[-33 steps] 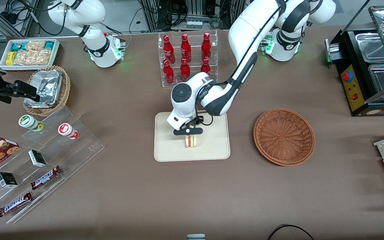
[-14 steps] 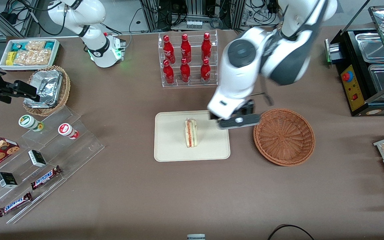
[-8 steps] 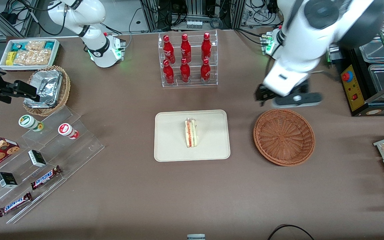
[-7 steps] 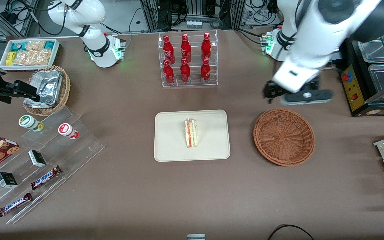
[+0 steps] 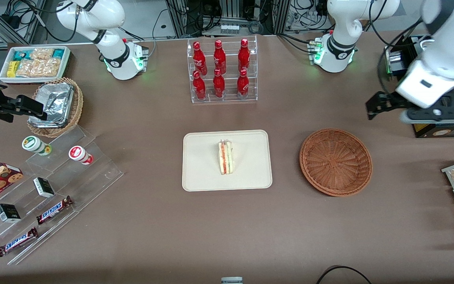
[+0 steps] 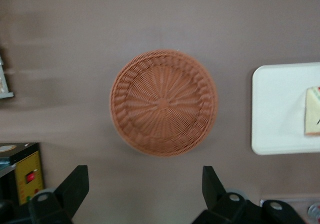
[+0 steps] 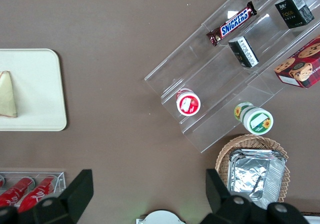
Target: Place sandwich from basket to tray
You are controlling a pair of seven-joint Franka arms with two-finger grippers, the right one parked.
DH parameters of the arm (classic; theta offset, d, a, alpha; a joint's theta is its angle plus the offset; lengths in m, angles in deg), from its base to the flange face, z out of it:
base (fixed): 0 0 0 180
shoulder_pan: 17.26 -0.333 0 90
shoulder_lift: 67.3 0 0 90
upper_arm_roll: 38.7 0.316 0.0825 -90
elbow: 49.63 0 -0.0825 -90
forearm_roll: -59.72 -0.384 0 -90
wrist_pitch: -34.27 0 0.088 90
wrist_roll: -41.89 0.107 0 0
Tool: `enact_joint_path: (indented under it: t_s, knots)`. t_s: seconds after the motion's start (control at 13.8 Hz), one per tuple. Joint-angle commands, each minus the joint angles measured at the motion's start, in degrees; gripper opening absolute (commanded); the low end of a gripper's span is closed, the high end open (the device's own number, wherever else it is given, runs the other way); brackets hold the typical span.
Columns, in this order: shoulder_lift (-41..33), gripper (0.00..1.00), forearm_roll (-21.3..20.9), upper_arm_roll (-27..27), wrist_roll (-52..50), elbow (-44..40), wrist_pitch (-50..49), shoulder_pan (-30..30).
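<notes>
Front view: sandwich (image 5: 226, 158) lies on the tray (image 5: 203, 173), about mid-tray, long side running toward the front camera, red and green filling edge showing on top. Tray sits flat on the brown table (image 5: 227, 228), roughly central, well apart from all four table edges. Basket (image 5: 335, 161) is on the table beside the tray, toward the working arm's end, not touching it, nothing inside. Gripper (image 5: 424, 114) hangs raised in the air near the working arm's end of the table, over the table edge by the black warmer box (image 5: 428, 114), farther from the camera than the basket and well apart from both basket and sandwich. Left wrist view: the two black fingers (image 6: 75, 186) are spread wide, nothing between them; basket (image 6: 164, 102) is seen below the camera with bare table around it, and the tray (image 6: 275, 108) rim and a cut-off part of the sandwich (image 6: 312, 111) show beside it. Right wrist view: tray (image 7: 45, 91) corner with a pale bread face of the sandwich (image 7: 7, 101) on it. Other stuff on the table: clear rack of red bottles (image 5: 221, 71) farther from the camera than the tray, tan wicker basket with foil (image 5: 55, 104) and stepped clear shelf with snack bars (image 5: 53, 209) toward the parked arm's end.
</notes>
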Motion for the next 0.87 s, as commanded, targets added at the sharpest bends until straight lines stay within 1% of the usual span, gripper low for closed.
enact_joint_path:
  t_s: [0.0, 0.51, 0.8]
  knots:
    - [-0.3, 1.0, 1.1, 0.7, 4.3, -2.4, -3.0, -2.2]
    - [5.3, 1.0, 0.9, 1.2, 3.7, -9.3, -3.1, -2.2]
    - [6.2, 1.0, 0.3, 1.2, 3.7, -9.7, -2.7, -2.3]
